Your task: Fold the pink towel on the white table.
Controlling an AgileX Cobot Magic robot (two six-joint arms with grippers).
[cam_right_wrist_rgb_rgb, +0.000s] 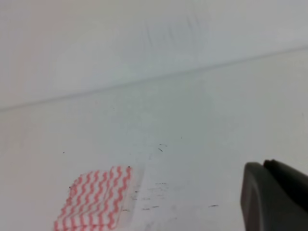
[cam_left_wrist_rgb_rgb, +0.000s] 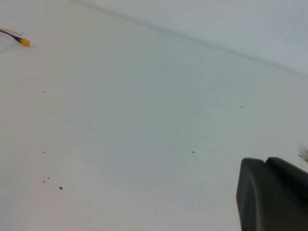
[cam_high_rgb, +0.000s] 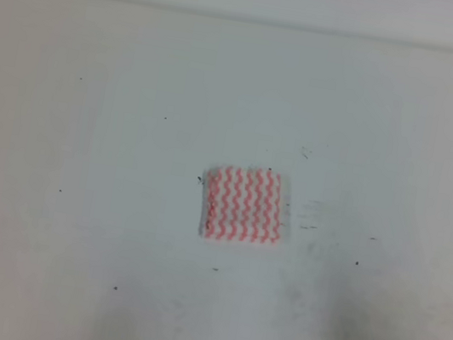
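One small folded towel (cam_high_rgb: 244,205) lies mid-worktop (cam_high_rgb: 82,156), roughly square (no clear long axis). It's left of the right claw (cam_right_wrist_rgb_rgb: 276,195), the nearer; both claws' open/closed state can't be told.

We see the pink towel (cam_high_rgb: 243,205) as white cloth covered all over with pink-red wavy zigzag stripes, and its edge shows a pale grey-white border. The white table (cam_high_rgb: 75,198) is plain white with a faint bluish-grey cast, dotted with tiny dark specks and a few dark scuffs beside the towel. In the wrist views we see dark grey, almost black gripper parts (cam_left_wrist_rgb_rgb: 272,195), and a small yellow-orange connector (cam_left_wrist_rgb_rgb: 24,42) at one corner.
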